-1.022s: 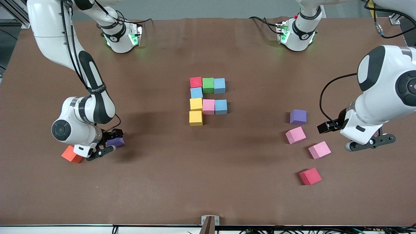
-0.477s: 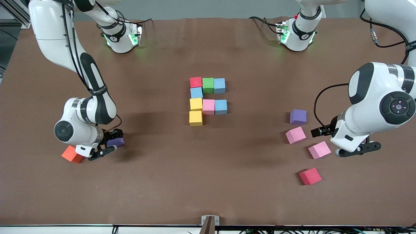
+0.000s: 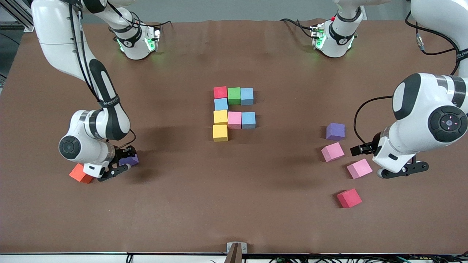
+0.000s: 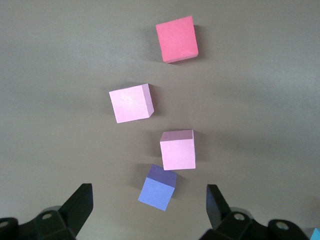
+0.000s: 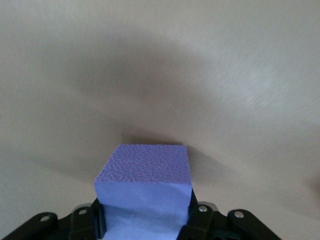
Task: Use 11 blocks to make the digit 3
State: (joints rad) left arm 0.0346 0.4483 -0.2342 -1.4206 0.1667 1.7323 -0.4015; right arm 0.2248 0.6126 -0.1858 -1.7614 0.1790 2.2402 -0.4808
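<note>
Right tool (image 3: pixel 117 165) pinching a purple block (image 5: pixel 145 182) down on the bench (image 3: pixel 234 204) beside the orange cube (image 3: pixel 80 173). Looks light, soft foam (squashes easily): best gripped on flat opposite faces. Left tool (image 4: pixel 150 212) spread over another purple block (image 4: pixel 157 188), waiting.

The front camera hangs high across the table (image 3: pixel 234 219), facing the two arm bases at twelve o'clock and taking in the whole top. The left wrist camera looks straight down from well up — it shares with the front view the four loose blocks (image 4: pixel 176 149) toward four o'clock. The right wrist camera sits very close, its picture mostly bare table top with one purple block (image 5: pixel 145 187) at the bottom, seen near eight o'clock from the front.
</note>
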